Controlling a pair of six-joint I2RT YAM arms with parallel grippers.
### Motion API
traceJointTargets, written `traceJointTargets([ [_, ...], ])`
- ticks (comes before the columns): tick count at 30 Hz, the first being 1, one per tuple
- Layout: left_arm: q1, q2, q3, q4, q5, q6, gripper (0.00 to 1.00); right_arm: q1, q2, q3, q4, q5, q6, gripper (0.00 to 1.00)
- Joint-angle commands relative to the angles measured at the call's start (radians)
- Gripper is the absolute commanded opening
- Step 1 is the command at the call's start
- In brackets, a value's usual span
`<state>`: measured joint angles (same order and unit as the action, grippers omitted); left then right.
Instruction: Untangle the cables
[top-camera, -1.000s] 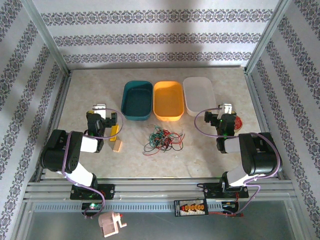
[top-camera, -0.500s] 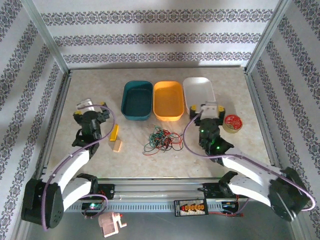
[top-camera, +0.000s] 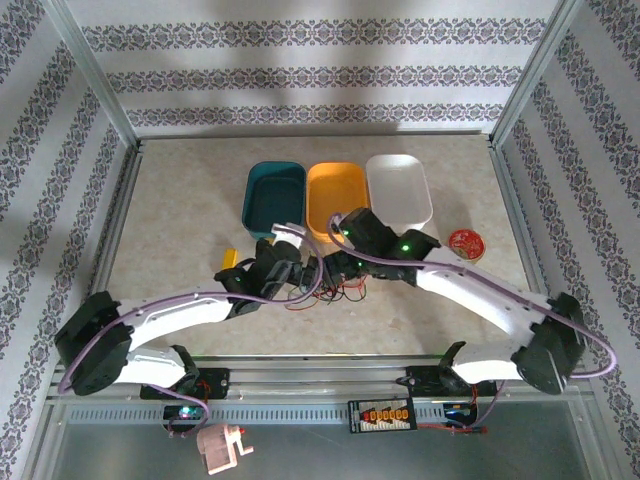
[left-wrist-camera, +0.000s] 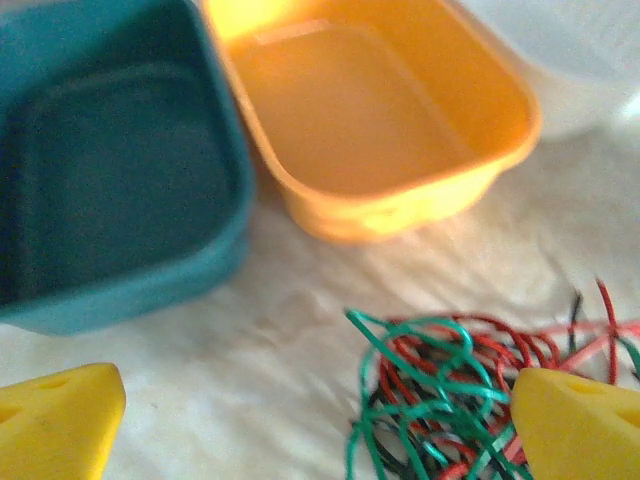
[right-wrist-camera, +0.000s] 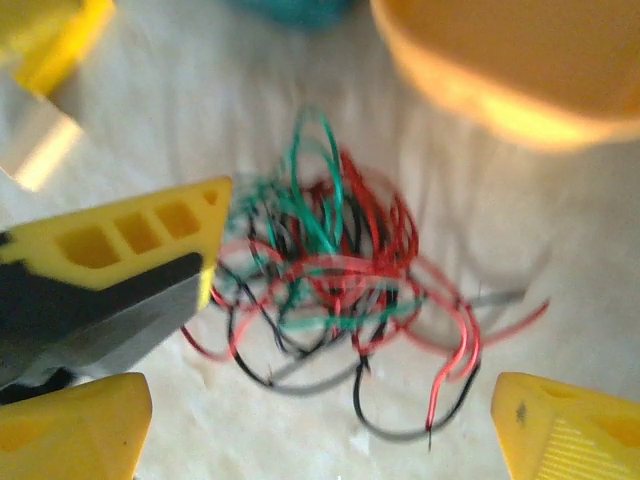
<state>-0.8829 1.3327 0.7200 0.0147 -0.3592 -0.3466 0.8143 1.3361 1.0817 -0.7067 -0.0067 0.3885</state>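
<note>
The left jaws stand wide open with nothing in them: their yellow fingertips (left-wrist-camera: 60, 425) sit far apart at the bottom corners of the left wrist view. The right jaws gape nearly as wide and are just as empty (no strand lies on either pad).

The cables (right-wrist-camera: 340, 290) lie on the worktop (top-camera: 180, 200) as one loose clump of red, green and black strands, just in front of the orange tub (left-wrist-camera: 370, 110). The teal tub (left-wrist-camera: 120, 170) is beside it on the left and the white tub (top-camera: 400, 185) on the right.

From the right jaws the clump lies straight ahead, centred between the fingertips. From the left jaws it lies off to the right, crowding the right-hand fingertip. So I'd judge the right arm better lined up for a pinch, though both hover well above the heap. One of the left arm's fingers (right-wrist-camera: 130, 235) sits at the clump's edge in the right wrist view.

The clump has no clear heading. It spreads somewhat more side to side than front to back, and stray ends trail towards the right arm's side, one red end (right-wrist-camera: 432, 400) hooking towards the right jaws. Whichever arm closes first should aim for an outer loop rather than the knotted middle.
</note>
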Motion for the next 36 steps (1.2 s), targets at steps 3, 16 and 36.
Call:
traceJointTargets([
  [3,-0.013,-0.018,-0.024,-0.053,0.068,-0.051,0.99,-0.036,0.053,0.003,-0.077,-0.093,0.05,0.85],
  [16,-0.011,-0.165,-0.174,-0.1,0.068,-0.149,0.99,-0.052,0.172,0.041,-0.01,-0.151,-0.003,0.67],
  [36,-0.067,-0.039,-0.099,-0.025,0.221,-0.029,0.99,-0.067,0.29,0.103,0.014,-0.117,0.016,0.34],
])
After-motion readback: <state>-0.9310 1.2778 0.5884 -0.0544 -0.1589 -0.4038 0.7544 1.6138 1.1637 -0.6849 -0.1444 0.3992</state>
